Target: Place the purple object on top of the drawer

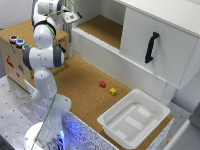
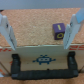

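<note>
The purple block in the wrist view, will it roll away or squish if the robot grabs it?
Probably neither. The purple block looks boxy with flat sides, so it should sit still, not roll. It seems small and solid, likely light. Its flat faces should suit the open tool, though the blur hides whether it is slippery.

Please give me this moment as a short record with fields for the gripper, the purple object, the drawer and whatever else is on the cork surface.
gripper: open, holding nothing, high near the drawer in the exterior view
purple object: small block on a cork surface, beside one finger; contact cannot be told
drawer: in the wooden box, black bar handle
red cube: on the cork floor
yellow cube: close beside the red one
white tub: empty
button box: wooden, behind the arm
</note>
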Available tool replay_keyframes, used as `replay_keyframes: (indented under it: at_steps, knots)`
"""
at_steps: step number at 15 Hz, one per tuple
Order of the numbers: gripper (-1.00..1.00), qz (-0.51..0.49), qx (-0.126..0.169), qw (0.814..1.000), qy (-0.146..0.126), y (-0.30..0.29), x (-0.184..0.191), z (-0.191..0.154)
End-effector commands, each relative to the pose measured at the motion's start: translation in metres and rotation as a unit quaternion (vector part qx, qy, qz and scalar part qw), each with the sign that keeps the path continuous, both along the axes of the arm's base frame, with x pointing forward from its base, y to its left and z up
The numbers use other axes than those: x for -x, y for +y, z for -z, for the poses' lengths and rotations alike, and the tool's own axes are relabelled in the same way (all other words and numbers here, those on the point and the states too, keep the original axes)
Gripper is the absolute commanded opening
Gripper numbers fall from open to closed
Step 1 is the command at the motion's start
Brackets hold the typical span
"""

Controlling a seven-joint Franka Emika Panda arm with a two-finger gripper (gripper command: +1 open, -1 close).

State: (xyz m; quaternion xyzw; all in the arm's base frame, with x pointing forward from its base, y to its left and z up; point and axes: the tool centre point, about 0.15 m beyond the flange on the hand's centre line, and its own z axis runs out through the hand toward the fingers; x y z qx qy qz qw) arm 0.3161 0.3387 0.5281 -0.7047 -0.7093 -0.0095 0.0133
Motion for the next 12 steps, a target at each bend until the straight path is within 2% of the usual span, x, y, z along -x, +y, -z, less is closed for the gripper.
replay_keyframes:
  at_steps: [1, 5, 7, 12]
  knots:
    - [1.0, 0.049, 0.079, 0.995, -0.025, 0.02, 0.034, -0.012]
    - [1.0, 0.162, 0.064, 0.985, 0.008, 0.042, 0.052, -0.008]
    - [1.0, 0.197, 0.068, 0.978, 0.011, 0.052, 0.071, -0.011]
    - [1.0, 0.266, 0.035, 0.963, 0.036, 0.078, 0.137, -0.006]
